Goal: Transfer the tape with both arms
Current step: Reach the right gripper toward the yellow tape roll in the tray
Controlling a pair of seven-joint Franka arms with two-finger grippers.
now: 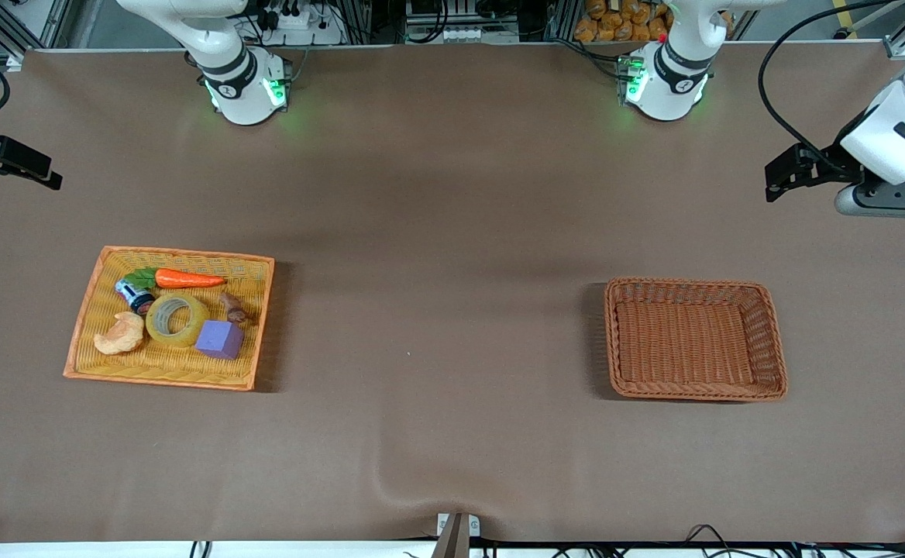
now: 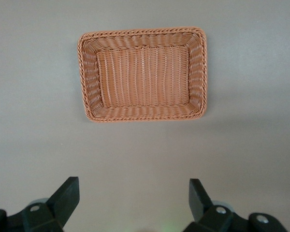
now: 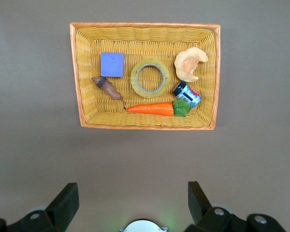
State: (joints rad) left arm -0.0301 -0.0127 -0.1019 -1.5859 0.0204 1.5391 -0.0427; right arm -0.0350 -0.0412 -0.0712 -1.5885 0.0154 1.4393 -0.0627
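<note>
The tape (image 1: 181,337), a yellowish ring with a pale core, lies flat in the middle of the yellow wicker tray (image 1: 189,254) toward the right arm's end of the table. It also shows in the right wrist view as the tape (image 3: 135,79) inside the tray (image 3: 145,25). My right gripper (image 1: 48,174) hangs open and empty over the table edge at that end; in its own view the right gripper (image 3: 133,195) is over bare table beside the tray. My left gripper (image 1: 770,184) hangs open over the left arm's end; the left gripper (image 2: 134,193) holds nothing.
Around the tape in the tray lie a purple cube (image 1: 219,339), a croissant toy (image 1: 121,335), a toy carrot (image 1: 187,279), a small can (image 1: 134,295) and a brown piece (image 1: 232,308). An empty brown wicker basket (image 1: 685,283) sits toward the left arm's end.
</note>
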